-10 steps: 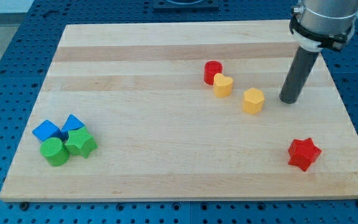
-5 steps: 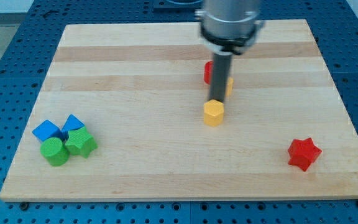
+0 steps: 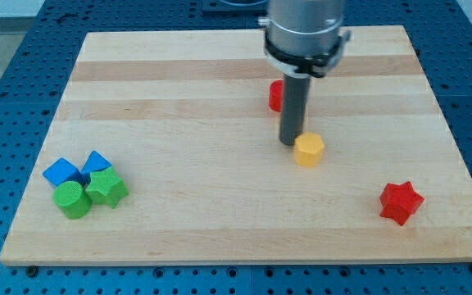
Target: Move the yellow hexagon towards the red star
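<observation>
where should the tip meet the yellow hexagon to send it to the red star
There is no grip here, only a push. Set my tip on the yellow hexagon at its upper-left face, the side facing away from the red star, which lies toward the view's lower right. My tip already sits there, close against that side.

We see the yellow hexagon (image 3: 308, 150) just right of frame centre, flat on the board, upright. The red star (image 3: 401, 202) lies at lower right, near the board's edge, well apart from the hexagon.
</observation>
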Robot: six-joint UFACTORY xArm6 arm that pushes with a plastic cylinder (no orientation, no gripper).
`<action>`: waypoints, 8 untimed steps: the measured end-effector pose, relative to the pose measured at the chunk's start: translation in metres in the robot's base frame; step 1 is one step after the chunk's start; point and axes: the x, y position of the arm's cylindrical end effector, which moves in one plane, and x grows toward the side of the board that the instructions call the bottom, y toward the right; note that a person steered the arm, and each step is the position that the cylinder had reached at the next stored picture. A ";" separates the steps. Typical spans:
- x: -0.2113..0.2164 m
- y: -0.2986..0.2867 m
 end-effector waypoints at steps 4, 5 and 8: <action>0.038 0.020; 0.061 0.003; 0.052 0.059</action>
